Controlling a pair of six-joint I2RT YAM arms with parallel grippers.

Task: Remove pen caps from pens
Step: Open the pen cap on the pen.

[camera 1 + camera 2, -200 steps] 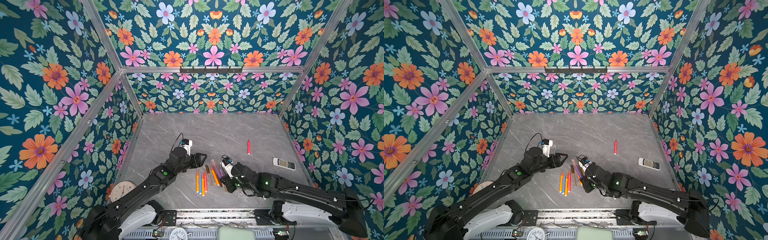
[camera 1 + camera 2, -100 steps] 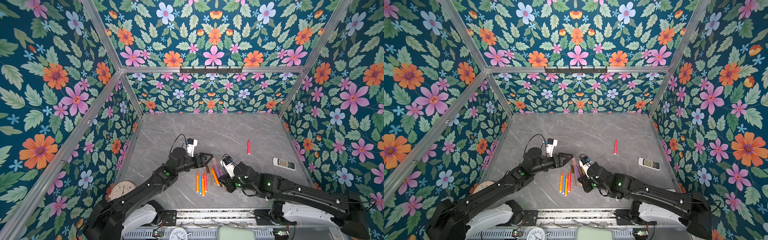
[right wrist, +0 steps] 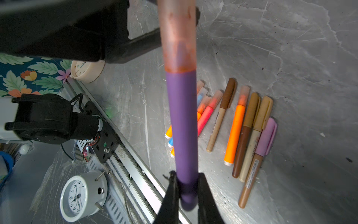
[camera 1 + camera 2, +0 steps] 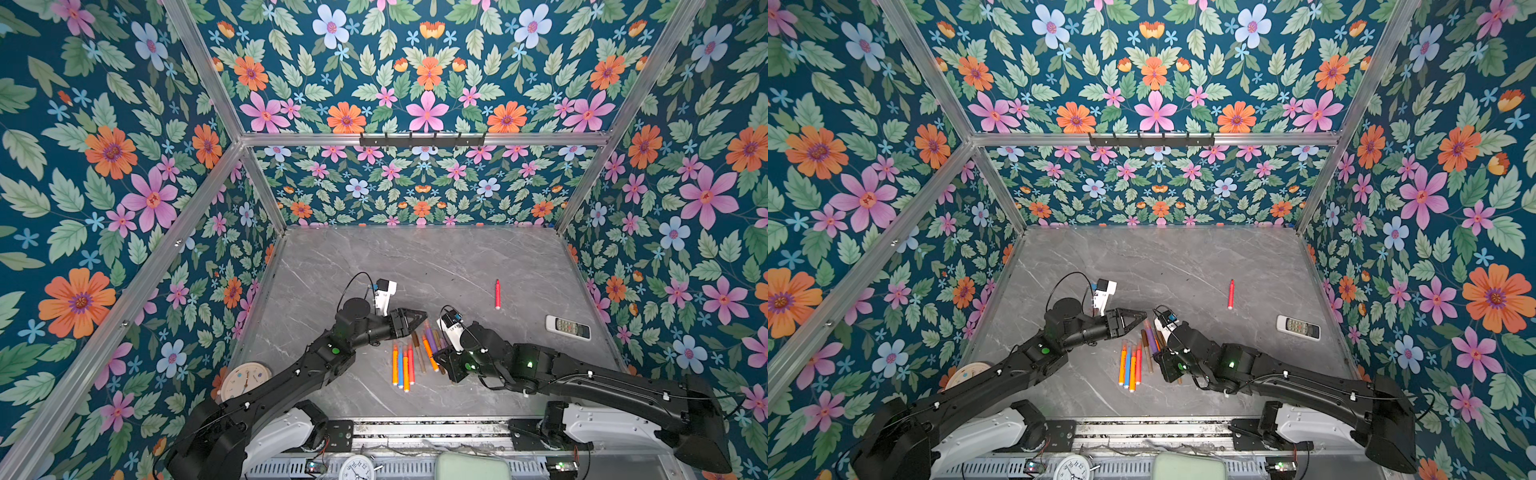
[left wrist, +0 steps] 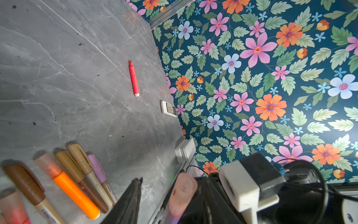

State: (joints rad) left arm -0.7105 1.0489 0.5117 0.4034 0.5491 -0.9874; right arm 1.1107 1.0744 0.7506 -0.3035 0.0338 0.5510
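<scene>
My right gripper (image 3: 186, 177) is shut on the lower barrel of a purple pen (image 3: 183, 124), held off the table. The pen's translucent orange-pink cap (image 3: 178, 35) points at my left gripper (image 5: 172, 181). That gripper is open with its jaws astride the cap (image 5: 182, 191): the cap lies against one finger and a gap shows to the other finger (image 5: 133, 195). In both top views the left gripper (image 4: 419, 318) (image 4: 1139, 316) meets the right arm above the pile. Several capped pens (image 3: 235, 131) lie in a loose row (image 4: 403, 365). A lone red pen (image 4: 497, 293) lies farther back.
A white remote control (image 4: 567, 327) lies at the right by the wall. A round cream clock (image 4: 245, 380) sits at the front left corner, and a white alarm clock (image 3: 81, 194) stands past the front rail (image 4: 428, 432). Floral walls close in three sides.
My left gripper has moved right to the held pen and its jaws have narrowed around the cap. The right gripper has kept its grip and barely shifted.
</scene>
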